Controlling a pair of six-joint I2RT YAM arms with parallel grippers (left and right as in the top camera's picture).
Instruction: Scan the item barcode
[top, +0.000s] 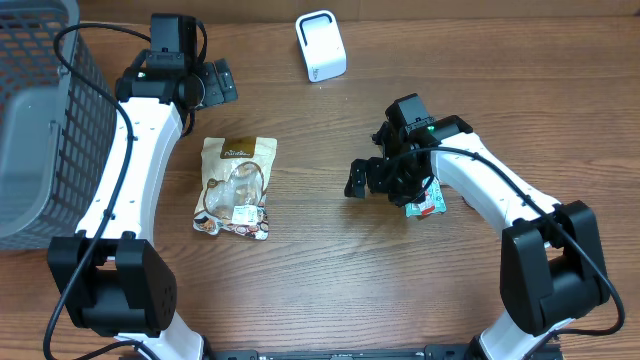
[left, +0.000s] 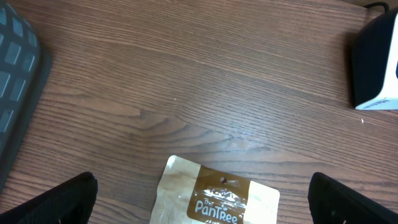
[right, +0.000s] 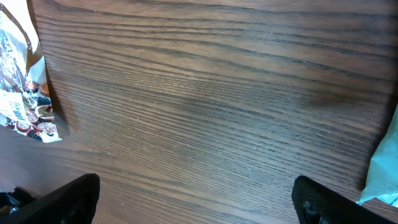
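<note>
A brown and beige snack pouch (top: 236, 187) lies flat on the wooden table, with a white barcode label on its lower part. Its top edge shows in the left wrist view (left: 217, 196), and part of it shows at the left edge of the right wrist view (right: 22, 93). A white scanner (top: 320, 45) stands at the back; the left wrist view catches its dark face (left: 373, 62). My left gripper (top: 226, 82) hovers open above and behind the pouch (left: 202, 208). My right gripper (top: 368, 165) is open over bare wood (right: 199, 202), right of the pouch.
A grey mesh basket (top: 40, 110) fills the left side (left: 15, 81). A small green and red packet (top: 425, 203) lies under my right arm, and its teal edge shows in the right wrist view (right: 382, 168). Bare wood lies between the pouch and the scanner.
</note>
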